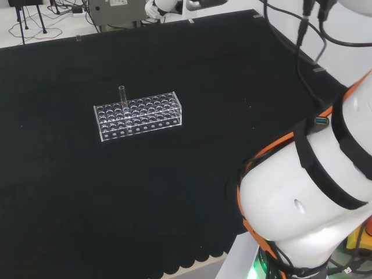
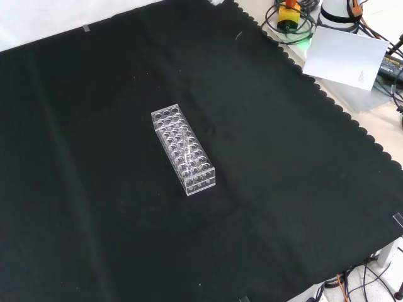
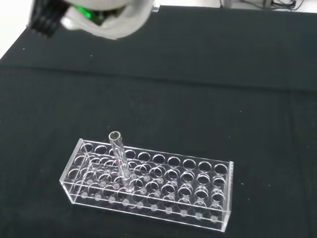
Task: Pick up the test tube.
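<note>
One test tube (image 1: 122, 96) stands upright in the clear rack (image 1: 139, 116) on the desk (image 1: 70, 192); fingers' state cannot be told.

Test tube (image 2: 188, 150): in the front view too faint against the clear rack (image 2: 184, 148) to tell which hole it stands in.
Tube contents: a small red mark about midway along the tube in the wrist view, too small to identify.
Blurred white shape (image 3: 106, 17): out of focus in the wrist view.
Worktop (image 1: 174, 192): its near right part hidden behind the arm's white links in the head view.
</note>
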Robot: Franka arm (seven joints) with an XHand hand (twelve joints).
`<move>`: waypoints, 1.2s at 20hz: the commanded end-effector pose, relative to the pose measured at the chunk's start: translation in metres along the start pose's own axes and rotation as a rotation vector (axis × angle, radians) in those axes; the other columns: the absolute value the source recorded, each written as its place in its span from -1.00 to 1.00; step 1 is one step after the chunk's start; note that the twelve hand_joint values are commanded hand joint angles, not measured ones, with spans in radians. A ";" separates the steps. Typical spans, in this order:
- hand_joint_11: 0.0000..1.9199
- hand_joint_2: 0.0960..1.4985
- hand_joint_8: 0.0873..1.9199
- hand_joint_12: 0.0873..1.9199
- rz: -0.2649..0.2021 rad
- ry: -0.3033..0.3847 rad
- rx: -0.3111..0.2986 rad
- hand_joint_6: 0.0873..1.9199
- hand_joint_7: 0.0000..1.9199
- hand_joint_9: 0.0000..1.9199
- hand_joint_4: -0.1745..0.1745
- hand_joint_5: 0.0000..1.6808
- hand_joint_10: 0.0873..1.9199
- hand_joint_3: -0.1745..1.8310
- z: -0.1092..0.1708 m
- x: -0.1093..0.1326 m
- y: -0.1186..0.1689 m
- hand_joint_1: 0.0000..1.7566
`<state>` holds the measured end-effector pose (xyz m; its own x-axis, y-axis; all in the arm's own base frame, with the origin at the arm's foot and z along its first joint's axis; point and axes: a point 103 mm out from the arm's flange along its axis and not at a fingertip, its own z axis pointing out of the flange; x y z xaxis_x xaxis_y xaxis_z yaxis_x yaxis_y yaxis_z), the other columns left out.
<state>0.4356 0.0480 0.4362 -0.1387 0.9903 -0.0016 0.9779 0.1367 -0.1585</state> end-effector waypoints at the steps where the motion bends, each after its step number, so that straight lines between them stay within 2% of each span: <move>1: -0.74 -0.23 -0.11 0.53 -0.075 -0.035 0.066 -0.97 -0.49 -0.50 -0.63 -0.41 -0.07 -0.17 0.026 0.021 0.044 0.04; 9: -0.73 -0.23 -0.11 0.53 -0.090 -0.035 0.177 -0.95 -0.50 -0.49 -0.64 -0.41 -0.08 -0.16 0.065 0.033 0.081 0.05; 16: -0.77 -0.24 -0.07 0.54 -0.098 -0.036 0.241 -0.87 -0.62 -0.55 -0.64 -0.41 -0.06 -0.15 0.090 0.042 0.110 0.05; 21: -0.79 -0.24 -0.04 0.55 -0.111 -0.042 0.281 -0.62 -0.64 -0.57 -0.64 -0.52 -0.04 -0.14 0.109 0.047 0.127 0.05; 24: -0.79 -0.24 -0.04 0.55 -0.116 -0.053 0.310 -0.58 -0.63 -0.57 -0.64 -0.54 -0.04 -0.14 0.120 0.050 0.134 0.05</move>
<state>0.5265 0.1002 0.3216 -0.2398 0.9708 0.0010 0.8917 0.2206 -0.3952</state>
